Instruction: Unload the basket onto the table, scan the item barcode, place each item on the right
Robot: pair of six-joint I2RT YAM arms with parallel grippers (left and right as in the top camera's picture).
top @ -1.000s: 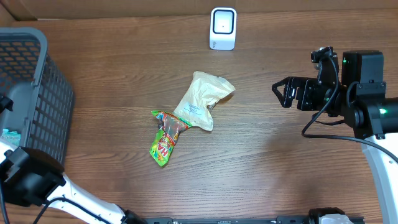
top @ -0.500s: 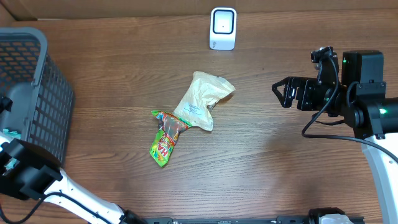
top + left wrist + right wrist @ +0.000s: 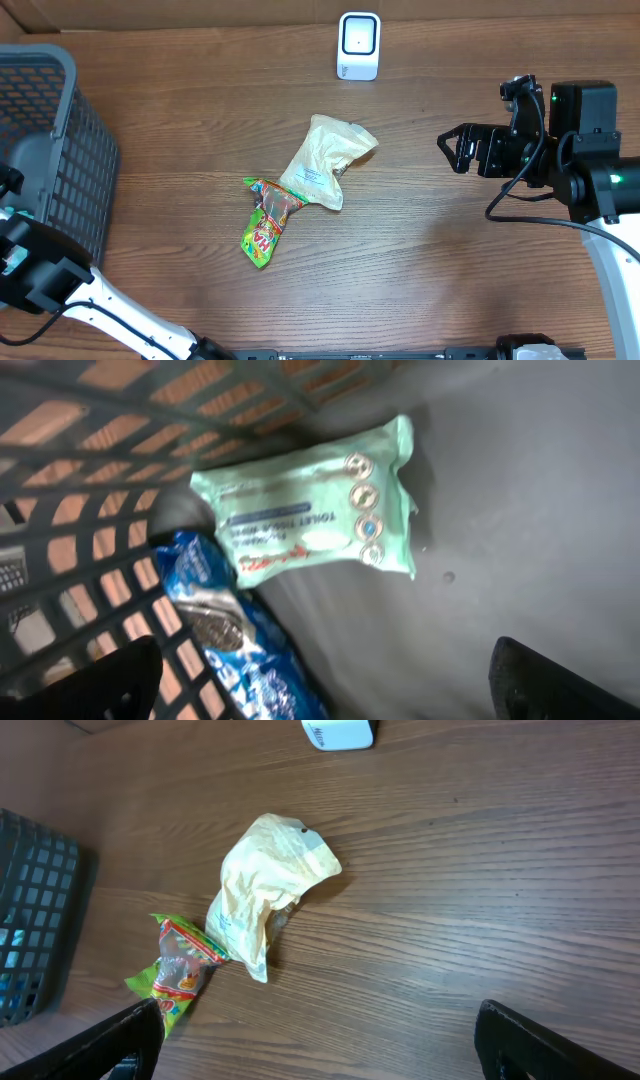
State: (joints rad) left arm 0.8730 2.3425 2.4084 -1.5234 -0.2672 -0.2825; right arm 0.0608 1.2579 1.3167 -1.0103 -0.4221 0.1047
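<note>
Inside the dark mesh basket (image 3: 90, 420), the left wrist view shows a mint-green wipes packet (image 3: 310, 510) and a blue cookie pack (image 3: 235, 645) on the grey floor. My left gripper (image 3: 325, 680) hangs open above them, and the blue pack lies just inside its left finger. On the table lie a cream pouch (image 3: 322, 160) (image 3: 265, 890) and a green-and-red snack bag (image 3: 265, 222) (image 3: 178, 965). The white scanner (image 3: 359, 45) (image 3: 338, 732) stands at the far edge. My right gripper (image 3: 455, 150) (image 3: 320, 1045) is open and empty, well to the right of the pouch.
The basket (image 3: 60, 130) fills the table's left side. The left arm (image 3: 40, 275) reaches into it from the near-left corner. Bare wood lies between the pouch and the right gripper. The right arm's body (image 3: 585, 150) sits at the right edge.
The left arm has shifted a little at the basket's near side. The right arm and the items on the table have not moved.
</note>
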